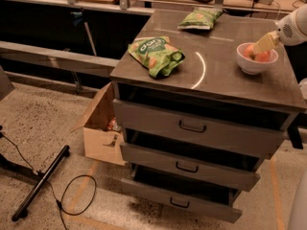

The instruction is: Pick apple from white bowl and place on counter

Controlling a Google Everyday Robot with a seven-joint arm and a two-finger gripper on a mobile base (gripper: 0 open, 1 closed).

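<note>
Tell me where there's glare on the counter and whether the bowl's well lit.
Camera view: a curved glare streak crosses the counter between the nearer green snack bag and the white bowl; the bowl is brightly lit, with the gripper at the apple inside.

- My gripper point(263, 44), pale yellow, hangs over the white bowl point(255, 67).
- The apple point(262, 57) is reddish-orange, with a paler pink patch.
- The counter point(225, 83) is glossy dark grey-brown.
- The near snack bag point(156, 55) and far snack bag point(199, 18) are green.
</note>
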